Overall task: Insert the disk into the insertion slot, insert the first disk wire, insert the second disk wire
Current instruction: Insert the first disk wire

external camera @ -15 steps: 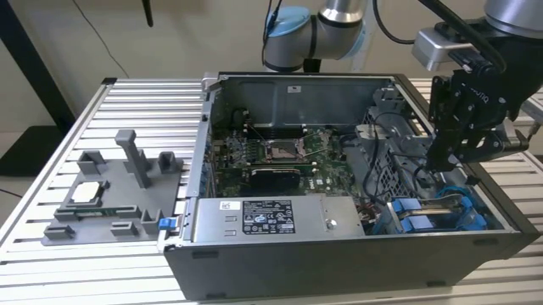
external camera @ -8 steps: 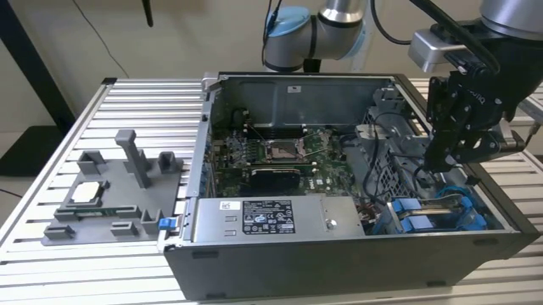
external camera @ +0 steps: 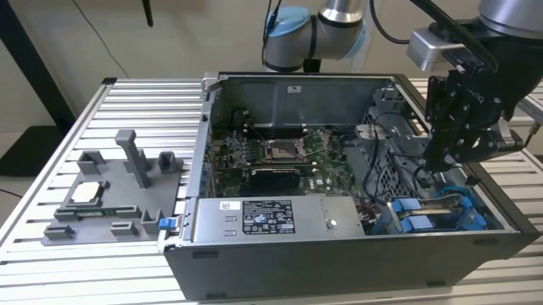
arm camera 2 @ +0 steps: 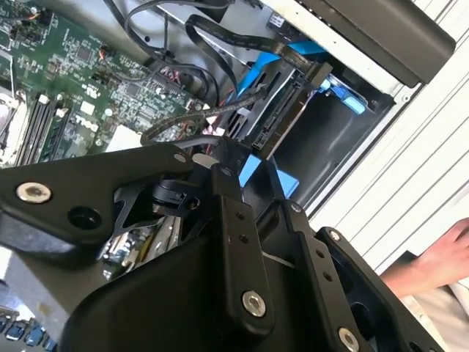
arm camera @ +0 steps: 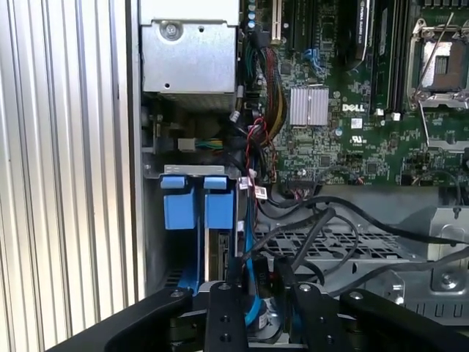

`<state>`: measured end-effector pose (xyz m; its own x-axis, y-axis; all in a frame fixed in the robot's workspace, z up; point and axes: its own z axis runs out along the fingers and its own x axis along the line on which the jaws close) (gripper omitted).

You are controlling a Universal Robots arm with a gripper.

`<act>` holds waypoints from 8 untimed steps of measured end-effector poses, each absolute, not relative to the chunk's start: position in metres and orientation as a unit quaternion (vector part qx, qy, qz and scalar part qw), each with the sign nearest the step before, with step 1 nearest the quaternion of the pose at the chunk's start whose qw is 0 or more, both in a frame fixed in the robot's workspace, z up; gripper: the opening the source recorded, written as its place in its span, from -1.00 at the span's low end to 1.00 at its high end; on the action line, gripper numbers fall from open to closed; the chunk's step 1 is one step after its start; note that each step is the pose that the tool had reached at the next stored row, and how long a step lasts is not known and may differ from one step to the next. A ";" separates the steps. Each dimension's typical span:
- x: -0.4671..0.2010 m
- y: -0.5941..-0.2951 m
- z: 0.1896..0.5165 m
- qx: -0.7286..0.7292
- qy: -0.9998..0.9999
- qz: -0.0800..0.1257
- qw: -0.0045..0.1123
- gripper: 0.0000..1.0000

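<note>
Looks like a robotics lab: open PC tower point(external camera: 339, 267) on a slotted aluminium bench point(external camera: 136, 108), grey fixture tray point(external camera: 110, 190) alongside, robot arm point(external camera: 331, 25) overhead.

The table point(external camera: 127, 101) is ribbed bare metal with a dull brushed sheen. The fixture point(external camera: 110, 190) on it looks like matt grey plastic. The insertion slot point(external camera: 441, 213) is dull grey sheet metal with 2 glossy bright blue plastic tabs point(arm camera: 178, 209). The gripper point(arm camera: 260, 297) is matt black with shiny silver screws. The cage point(arm camera: 322, 242) is perforated grey metal, and the cables point(arm camera: 352, 220) are smooth and black.

Green motherboard point(external camera: 280, 149), grey case point(external camera: 339, 267), bright blue tabs on the insertion slot point(external camera: 418, 215), black gripper point(external camera: 439, 165), silver ribbed table point(external camera: 127, 105).
</note>
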<state>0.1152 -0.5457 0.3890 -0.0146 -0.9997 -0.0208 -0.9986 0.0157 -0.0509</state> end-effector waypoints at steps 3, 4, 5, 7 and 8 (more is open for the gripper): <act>0.115 -0.546 0.388 -0.701 0.712 -0.011 0.025 1.00; 0.115 -0.546 0.388 -0.701 0.712 -0.011 0.025 1.00; 0.115 -0.546 0.387 -0.701 0.712 -0.010 0.026 1.00; 0.115 -0.546 0.387 -0.701 0.712 -0.009 0.027 -1.00; 0.115 -0.546 0.387 -0.701 0.712 -0.009 0.027 -1.00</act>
